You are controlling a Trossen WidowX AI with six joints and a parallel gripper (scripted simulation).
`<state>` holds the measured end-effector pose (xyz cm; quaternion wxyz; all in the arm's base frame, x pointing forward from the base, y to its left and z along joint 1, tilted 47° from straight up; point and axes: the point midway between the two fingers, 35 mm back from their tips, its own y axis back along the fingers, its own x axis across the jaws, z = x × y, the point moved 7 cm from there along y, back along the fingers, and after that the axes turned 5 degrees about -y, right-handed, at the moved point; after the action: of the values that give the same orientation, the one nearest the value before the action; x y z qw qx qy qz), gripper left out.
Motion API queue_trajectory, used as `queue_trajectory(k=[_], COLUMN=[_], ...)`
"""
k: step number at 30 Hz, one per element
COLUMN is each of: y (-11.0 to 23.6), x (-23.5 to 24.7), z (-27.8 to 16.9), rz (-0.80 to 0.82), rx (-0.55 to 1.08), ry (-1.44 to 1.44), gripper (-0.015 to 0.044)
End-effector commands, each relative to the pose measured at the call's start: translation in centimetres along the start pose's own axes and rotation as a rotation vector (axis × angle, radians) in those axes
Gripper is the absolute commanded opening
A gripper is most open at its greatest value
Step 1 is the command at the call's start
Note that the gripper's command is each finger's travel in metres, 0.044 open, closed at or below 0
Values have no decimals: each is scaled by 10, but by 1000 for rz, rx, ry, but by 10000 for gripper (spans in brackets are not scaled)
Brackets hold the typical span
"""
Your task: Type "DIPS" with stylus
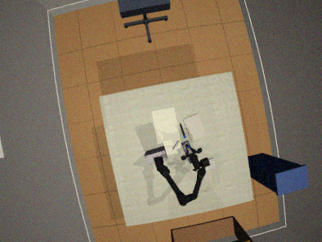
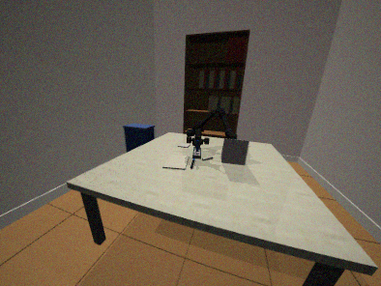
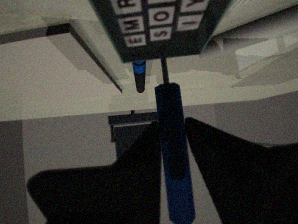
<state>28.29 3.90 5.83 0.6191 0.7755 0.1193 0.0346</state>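
Note:
My gripper [image 3: 171, 125] is shut on the blue stylus [image 3: 169, 105], whose thin dark tip points at the near edge of the keyboard [image 3: 175, 46] in the wrist view. The tip appears just below the S key [image 3: 160, 33]; whether it touches is unclear. E, M, R, O and Y keys also show; the D and P keys are not visible. In the top and exterior views the small keyboard [image 2: 196, 156] lies in front of the gripper, largely hidden by the arm from above.
A pen with a blue band [image 1: 182, 131] [image 2: 192, 164] [image 3: 140, 75] lies beyond the keyboard, beside a notebook [image 1: 194, 126] [image 2: 175, 163]. Another thin pen [image 1: 176, 145] [image 2: 207, 158] lies between the keyboard and an upright dark panel [image 2: 235, 152].

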Motion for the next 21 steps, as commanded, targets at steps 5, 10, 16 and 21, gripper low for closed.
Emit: queue_trajectory(k=[5,10,16,21], y=[-4,-4,-5,-6], x=[-1,-1,0,0], z=[3,4,5,6], rz=[-9,-9,-9,-9], rx=[-3,-3,-3,-3], ry=[2,2,1,1], gripper=[81,81,81,81])
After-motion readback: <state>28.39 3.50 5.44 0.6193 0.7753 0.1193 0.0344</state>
